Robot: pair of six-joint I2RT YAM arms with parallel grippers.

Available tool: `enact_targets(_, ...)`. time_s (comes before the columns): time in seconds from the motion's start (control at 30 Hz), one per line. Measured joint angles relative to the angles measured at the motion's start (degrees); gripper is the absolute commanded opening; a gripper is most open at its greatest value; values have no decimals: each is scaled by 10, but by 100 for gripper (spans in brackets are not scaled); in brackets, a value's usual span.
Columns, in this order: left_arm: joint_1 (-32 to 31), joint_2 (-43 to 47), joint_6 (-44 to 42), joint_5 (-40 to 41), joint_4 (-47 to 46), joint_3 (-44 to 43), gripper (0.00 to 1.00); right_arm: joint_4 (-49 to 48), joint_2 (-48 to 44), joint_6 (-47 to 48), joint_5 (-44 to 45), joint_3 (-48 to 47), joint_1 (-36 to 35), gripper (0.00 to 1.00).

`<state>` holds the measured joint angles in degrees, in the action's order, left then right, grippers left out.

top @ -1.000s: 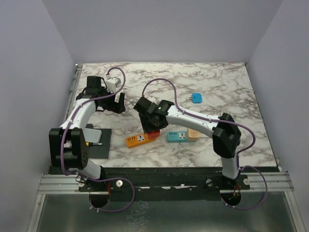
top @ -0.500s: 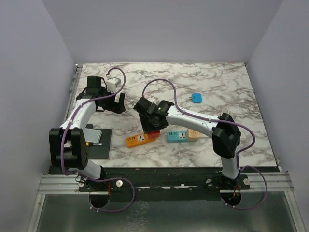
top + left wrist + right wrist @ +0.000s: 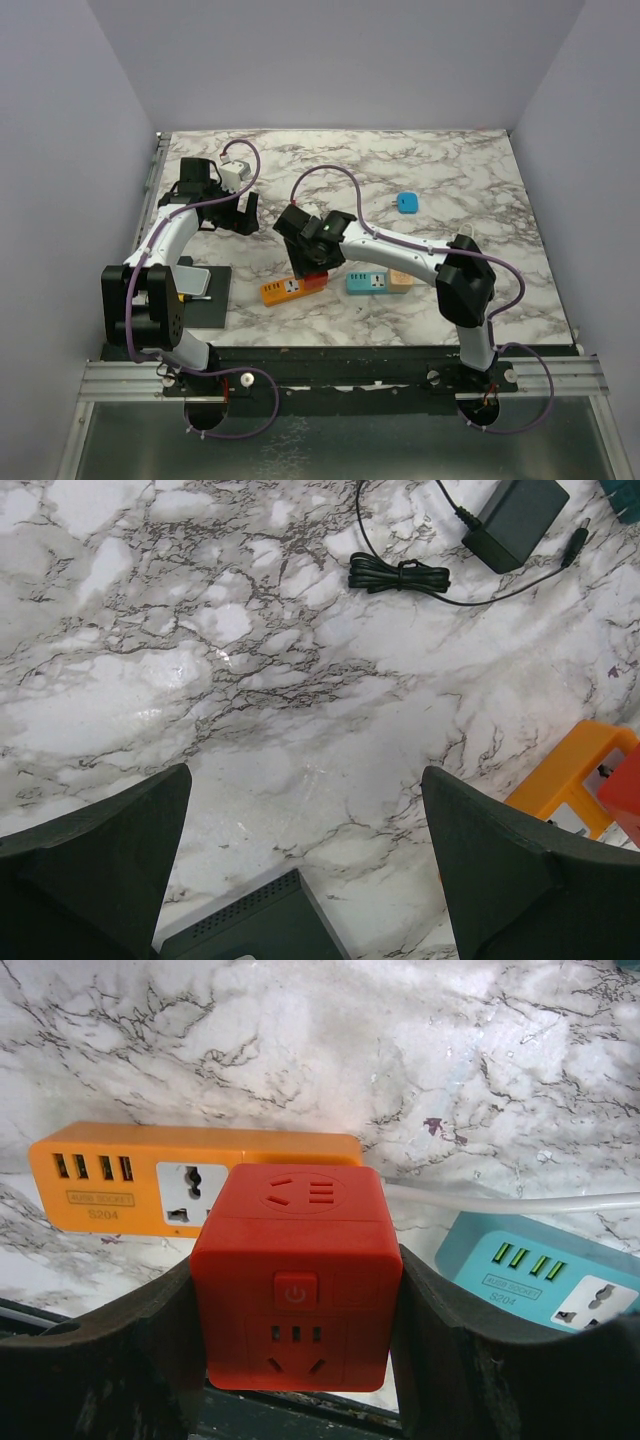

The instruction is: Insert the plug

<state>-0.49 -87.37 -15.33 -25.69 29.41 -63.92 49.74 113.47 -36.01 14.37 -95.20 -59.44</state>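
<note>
Along the bottom of the top view ran a metal rail (image 3: 330, 375). Above it spread the white, grey-veined marble table (image 3: 450, 170), closed in by plain pale lilac walls (image 3: 330, 60). Lower centre of that frame, the right gripper (image 3: 295, 1260) clamped the red cube plug (image 3: 295, 1215) between both fingers, over the right end of the orange power strip (image 3: 120, 1175); whether they touched could not be told. The cube's faces showed a power button and sockets. A teal power strip (image 3: 540, 1270) lay to its right. Upper left, the left gripper (image 3: 305, 772) hung spread wide over marble.
</note>
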Motion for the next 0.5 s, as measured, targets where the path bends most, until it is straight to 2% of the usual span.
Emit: enact_targets(0.5, 0, 0, -3, 9, 0, 0, 99, 15, 19, -19, 29, -8, -20, 1)
